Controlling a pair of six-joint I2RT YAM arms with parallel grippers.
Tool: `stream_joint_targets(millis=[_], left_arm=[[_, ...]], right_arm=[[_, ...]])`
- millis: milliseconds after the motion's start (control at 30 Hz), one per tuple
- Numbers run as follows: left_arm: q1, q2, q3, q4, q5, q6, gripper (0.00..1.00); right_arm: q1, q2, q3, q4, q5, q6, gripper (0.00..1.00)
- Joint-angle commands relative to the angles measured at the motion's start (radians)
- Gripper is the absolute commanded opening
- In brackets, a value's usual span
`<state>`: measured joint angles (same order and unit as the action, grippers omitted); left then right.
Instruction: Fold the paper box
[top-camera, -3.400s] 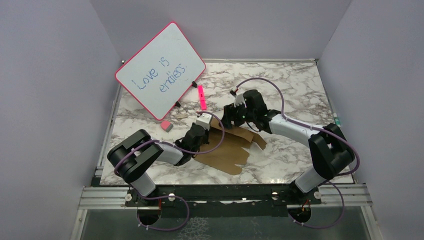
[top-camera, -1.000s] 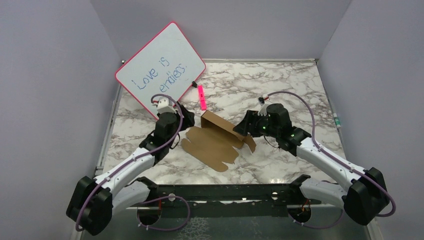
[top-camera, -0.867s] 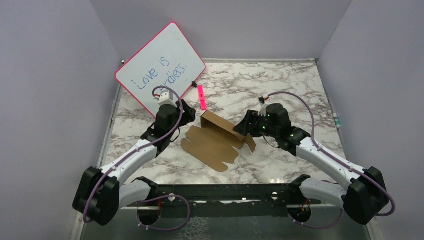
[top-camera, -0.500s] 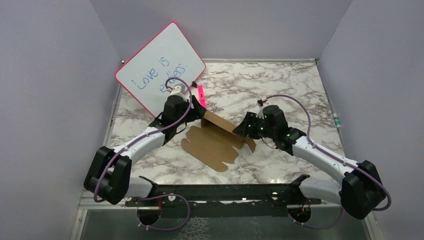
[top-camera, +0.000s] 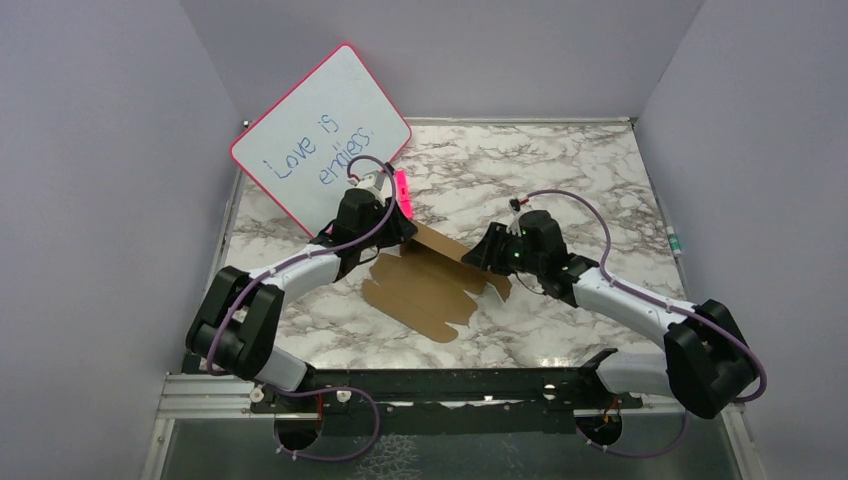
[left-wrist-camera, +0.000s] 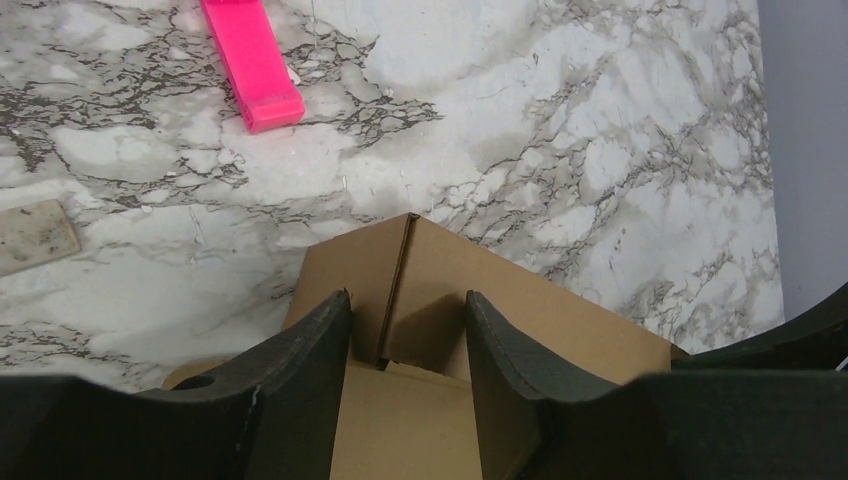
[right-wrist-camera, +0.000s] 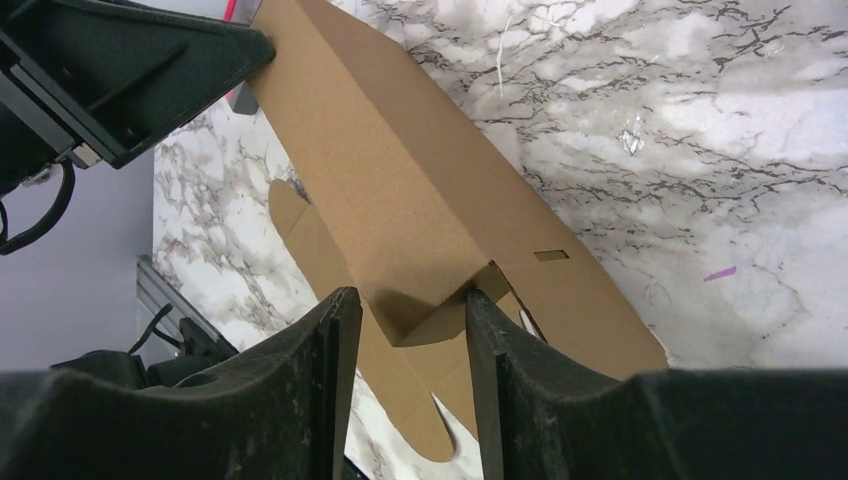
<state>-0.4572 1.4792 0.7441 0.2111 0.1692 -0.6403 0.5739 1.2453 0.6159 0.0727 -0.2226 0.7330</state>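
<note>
The paper box is a brown cardboard sheet lying flat mid-table, with its far long wall folded upright. My left gripper is open at the wall's left end. In the left wrist view the box's folded corner stands between the gripper's spread fingers. My right gripper is open at the wall's right end. In the right wrist view the gripper's fingers straddle a raised end flap, and one finger touches the flap's edge.
A pink-framed whiteboard leans at the back left. A pink marker lies just behind the left gripper and shows in the left wrist view. A small green item sits at the table's right edge.
My left arm has moved up to the box's far-left corner. My right gripper has moved to the raised wall's right end. The wall stands up.
</note>
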Motion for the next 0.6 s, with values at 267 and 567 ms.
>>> stream_joint_targets(millis=[267, 567], left_arm=[[0.008, -0.189, -0.157, -0.015, -0.007, -0.053, 0.40], [0.008, -0.359, -0.254, -0.123, -0.160, -0.045, 0.49]], right_arm=[[-0.007, 0.113, 0.090, 0.132, -0.051, -0.083, 0.43], [-0.008, 0.147, 0.101, 0.159, -0.112, -0.140, 0.46]])
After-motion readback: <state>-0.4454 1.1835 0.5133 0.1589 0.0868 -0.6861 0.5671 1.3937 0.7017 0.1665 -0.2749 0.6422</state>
